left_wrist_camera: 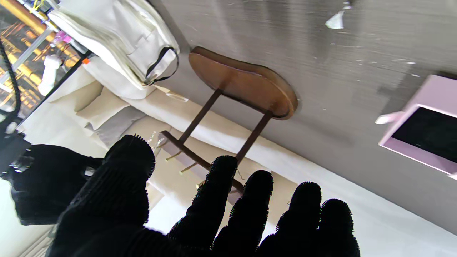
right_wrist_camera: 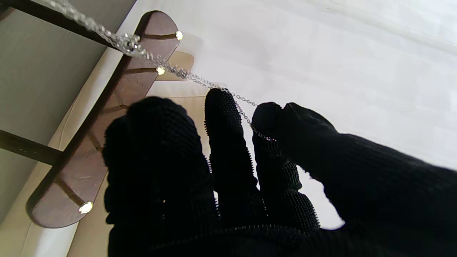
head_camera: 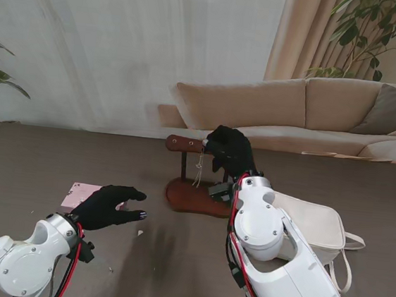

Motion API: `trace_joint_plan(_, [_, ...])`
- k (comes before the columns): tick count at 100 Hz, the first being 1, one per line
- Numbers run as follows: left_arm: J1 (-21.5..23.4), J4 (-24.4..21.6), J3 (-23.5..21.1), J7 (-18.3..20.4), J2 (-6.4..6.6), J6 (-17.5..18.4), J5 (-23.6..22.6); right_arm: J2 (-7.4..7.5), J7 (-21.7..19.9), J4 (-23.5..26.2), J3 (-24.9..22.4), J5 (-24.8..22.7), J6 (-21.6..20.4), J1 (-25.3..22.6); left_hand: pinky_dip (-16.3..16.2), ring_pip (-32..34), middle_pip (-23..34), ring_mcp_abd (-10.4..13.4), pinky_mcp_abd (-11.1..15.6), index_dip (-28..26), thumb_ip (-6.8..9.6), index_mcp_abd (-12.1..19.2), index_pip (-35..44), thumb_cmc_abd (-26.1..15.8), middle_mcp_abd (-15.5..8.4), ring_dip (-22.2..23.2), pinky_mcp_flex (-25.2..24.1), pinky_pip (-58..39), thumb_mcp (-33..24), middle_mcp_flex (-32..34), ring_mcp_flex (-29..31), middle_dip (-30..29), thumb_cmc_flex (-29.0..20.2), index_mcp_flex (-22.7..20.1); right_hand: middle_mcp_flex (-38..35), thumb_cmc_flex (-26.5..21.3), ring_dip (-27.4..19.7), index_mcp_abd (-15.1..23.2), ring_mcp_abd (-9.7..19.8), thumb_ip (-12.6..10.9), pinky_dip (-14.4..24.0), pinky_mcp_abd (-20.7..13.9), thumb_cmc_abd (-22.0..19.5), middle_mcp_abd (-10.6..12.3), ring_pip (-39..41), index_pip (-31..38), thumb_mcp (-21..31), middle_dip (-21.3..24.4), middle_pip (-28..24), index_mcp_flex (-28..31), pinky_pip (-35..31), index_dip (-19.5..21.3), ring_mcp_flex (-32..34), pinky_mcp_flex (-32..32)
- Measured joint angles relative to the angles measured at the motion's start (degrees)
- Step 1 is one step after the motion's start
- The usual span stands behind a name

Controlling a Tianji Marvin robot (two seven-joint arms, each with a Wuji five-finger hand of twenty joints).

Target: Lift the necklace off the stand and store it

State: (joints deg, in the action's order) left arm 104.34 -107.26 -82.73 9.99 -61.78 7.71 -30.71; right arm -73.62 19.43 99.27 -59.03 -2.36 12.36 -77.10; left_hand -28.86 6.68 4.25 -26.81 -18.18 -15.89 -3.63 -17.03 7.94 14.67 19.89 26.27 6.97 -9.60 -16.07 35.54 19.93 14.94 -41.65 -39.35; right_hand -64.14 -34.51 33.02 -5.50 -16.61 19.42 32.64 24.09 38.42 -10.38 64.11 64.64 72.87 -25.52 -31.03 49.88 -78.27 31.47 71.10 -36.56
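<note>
The right hand [head_camera: 230, 152] pinches the necklace [right_wrist_camera: 185, 75], which still hangs on the stand [head_camera: 192, 190] on the counter. The left hand [head_camera: 110, 207] hovers open and empty near the pink box [head_camera: 80, 194]. Lifting off and storing remain.

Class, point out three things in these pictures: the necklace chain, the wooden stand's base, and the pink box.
necklace chain [right_wrist_camera: 167, 67]: right wrist view, on links stretched toward the fingers.
wooden stand's base [left_wrist_camera: 246, 84]: left wrist view, on its flat top.
pink box [head_camera: 80, 194]: stand view, on its lid.
</note>
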Motion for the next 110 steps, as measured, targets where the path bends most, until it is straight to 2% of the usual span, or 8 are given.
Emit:
trace_joint_plan(25, [0.76, -0.82, -4.49, 2.76, 0.80, 0.71, -6.38, 1.27, -2.38, 2.68, -1.44, -1.11, -1.70, -3.07, 0.00, 0.19, 0.00, 0.21, 0.00, -0.21, 0.00, 0.30, -0.17, 0.14, -0.84, 4.48, 0.05, -0.06, -3.90, -0.03, -0.04, 0.00, 0.63, 0.91, 0.00, 0.00, 0.18, 0.00, 0.00, 0.00, 0.00, 0.00, 0.00, 0.00, 0.03, 0.00, 0.00, 0.00, 0.00, 0.00, 0.00, 0.00, 0.00, 0.00])
trace_joint_plan(40, [-1.23, 0.75, -5.85, 5.21, 1.37, 1.49, -10.72, 2.22, -4.42, 4.49, -2.42, -2.50, -3.21, -5.28, 0.04, 0.63, -0.05, 0.83, 0.24, 0.98, -0.02, 0.81, -2.03, 3.41, -2.25, 5.86, -0.90, -0.07, -9.12, -3.39, -1.84, 0.09, 2.41, 5.94, 0.00, 0.00, 0.19, 0.00, 0.00, 0.00, 0.00, 0.00, 0.00, 0.00, 0.04, 0.00, 0.00, 0.01, 0.00, 0.01, 0.00, 0.00, 0.00, 0.00])
trace_joint_plan(51, [-3.76, 3.23, -6.29, 6.88, 1.87, 2.30, -14.11, 2.89, -5.64, 6.22, -3.21, -2.51, -4.22, -7.36, 0.08, 0.13, -0.87, 2.91, 2.14, 1.94, -0.20, 0.86, -3.53, 6.13, -3.44, 6.24, -3.20, -0.07, -11.87, -7.26, -4.79, 0.06, 4.84, 10.49, 0.00, 0.00, 0.20, 0.00, 0.00, 0.00, 0.00, 0.01, 0.00, 0.00, 0.05, 0.00, 0.00, 0.01, 0.00, 0.01, 0.00, 0.00, 0.00, 0.00])
trace_joint_plan(64, [-6.70, 5.51, -6.59, 11.68, 2.75, 2.42, -17.06, 3.53, -7.34, 8.38, -4.01, -1.40, -4.56, -9.70, 0.80, -2.27, -1.86, 6.15, 5.63, 3.78, -0.20, 0.33, -5.60, 7.99, -4.75, 0.81, -6.87, 1.35, -16.02, -13.04, -9.41, -0.55, 7.25, 15.91, 0.00, 0.00, 0.21, 0.00, 0.00, 0.00, 0.00, 0.01, 0.00, 0.00, 0.05, -0.02, 0.00, 0.01, 0.00, 0.30, 0.00, 0.00, 0.00, 0.00])
trace_joint_plan(77, [-9.76, 8.69, -6.09, 12.40, 3.46, 2.63, -22.30, 4.10, -8.77, 9.56, -4.43, -0.99, -5.50, -11.38, 3.03, -3.39, -2.65, 8.75, 8.64, 5.56, -0.27, -0.40, -7.30, 9.51, -5.40, -3.37, -9.09, 3.47, -16.49, -16.95, -12.46, -1.43, 7.80, 20.39, 0.00, 0.00, 0.21, 0.00, 0.00, 0.00, 0.00, 0.01, 0.00, 0.00, 0.06, -0.03, 0.00, 0.01, 0.00, 0.30, 0.00, 0.00, 0.00, 0.00])
trace_joint_plan(98, [-15.45, 14.39, -4.20, 17.32, 4.54, 3.34, -25.28, 4.70, -10.24, 10.56, -4.76, -0.46, -6.58, -13.12, 8.56, -3.79, -3.20, 11.30, 10.59, 8.17, -0.46, -0.25, -8.20, 11.40, -6.91, -5.59, -9.43, 6.23, -17.49, -22.04, -15.24, -2.36, 9.06, 25.39, 0.00, 0.00, 0.21, 0.00, 0.00, 0.00, 0.00, 0.02, 0.00, 0.00, 0.06, -0.05, 0.00, 0.01, 0.00, 0.31, 0.00, 0.00, 0.00, 0.00])
trace_joint_plan(104, [-16.63, 15.55, -3.91, 18.03, 4.79, 4.25, -27.41, 4.83, -10.68, 10.74, -4.84, -0.31, -6.80, -13.49, 10.17, -3.82, -3.21, 11.90, 10.96, 8.61, -2.33, 0.06, -8.21, 13.27, -7.32, -5.77, -9.43, 6.91, -18.97, -22.66, -16.34, -2.83, 9.01, 26.05, 0.00, 0.00, 0.21, 0.00, 0.00, 0.00, 0.00, 0.02, 0.00, 0.00, 0.06, -0.05, 0.00, 0.01, 0.00, 0.32, 0.00, 0.00, 0.00, 0.00])
trace_joint_plan(110, [-17.52, 16.48, -3.75, 18.65, 5.04, 5.11, -28.38, 4.94, -10.97, 10.81, -4.86, -0.26, -7.08, -13.76, 11.68, -3.82, -3.36, 12.42, 11.46, 8.98, -2.44, 1.37, -8.32, 13.90, -7.65, -5.77, -9.43, 7.11, -19.91, -22.77, -16.62, -3.14, 9.66, 26.84, 0.00, 0.00, 0.21, 0.00, 0.00, 0.00, 0.00, 0.02, 0.00, 0.00, 0.06, -0.05, 0.00, 0.01, 0.00, 0.32, 0.00, 0.00, 0.00, 0.00])
